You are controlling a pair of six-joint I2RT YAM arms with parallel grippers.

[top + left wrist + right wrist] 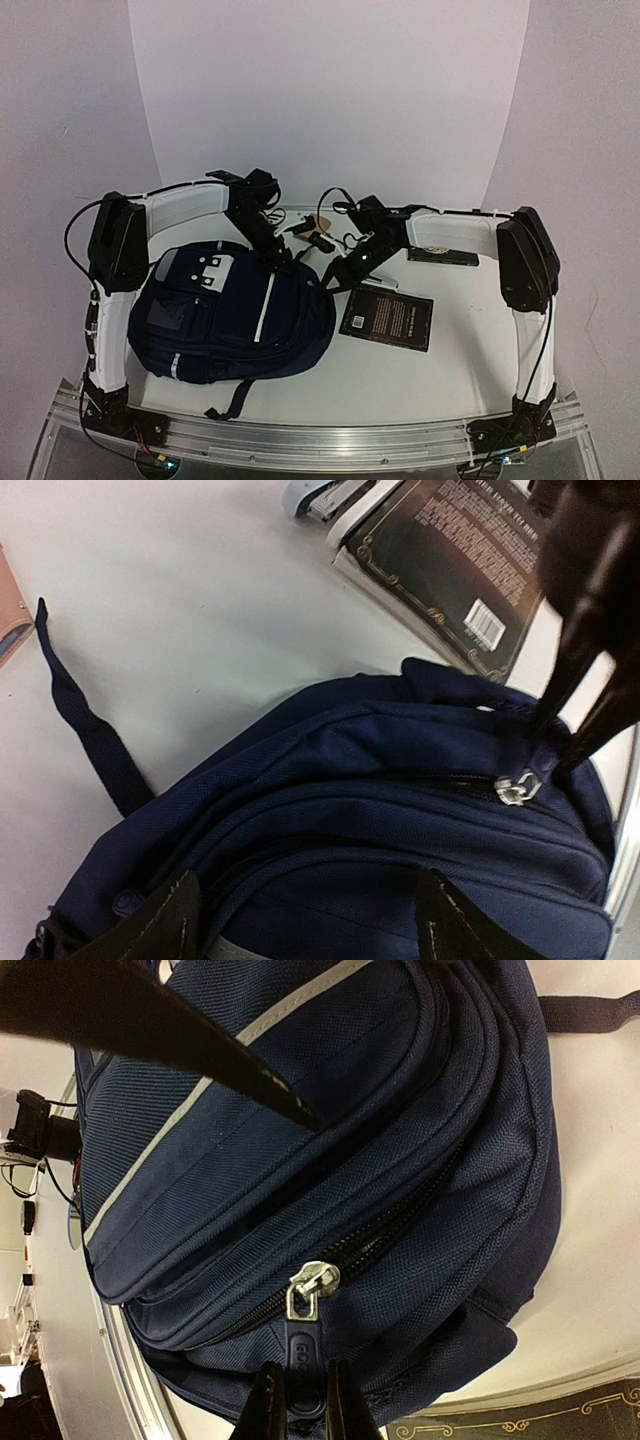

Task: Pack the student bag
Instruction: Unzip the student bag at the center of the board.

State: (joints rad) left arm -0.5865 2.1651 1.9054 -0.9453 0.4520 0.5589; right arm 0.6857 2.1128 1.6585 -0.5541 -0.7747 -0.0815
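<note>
The student bag (230, 315) is lying flat on the white table (420, 375), left-centre of the overhead frame. Its front with the pale stripe is facing up, and a loose strap (232, 398) is trailing toward the bottom edge.

The right gripper (303, 1372) is reaching in from the right and pinching the zipper pull (303, 1345) at the bag's right-hand end. Its fingers (268, 1405) are pressing together on the dark tab, and the silver slider (313, 1282) is sitting just above them in the right wrist frame. The zipper beside the slider is looking slightly parted; cannot tell how far.

The left gripper (310, 880) is hovering over the top of the bag. Its fingers (175, 920) are standing wide apart at the bottom of the left wrist frame, gripping nothing. One dark finger is crossing the upper left of the right wrist frame, its tip at the bag fabric near the stripe; cannot tell if it is touching.

A black book (387, 318) is lying flat just right of the bag, centre-right overhead. A second dark flat item (443, 256) is lying further up and right. A grey stapler-like object (325, 495) is sitting by the book's edge, at the top of the left wrist frame. A tan item (320, 222) is resting at upper centre overhead.
</note>
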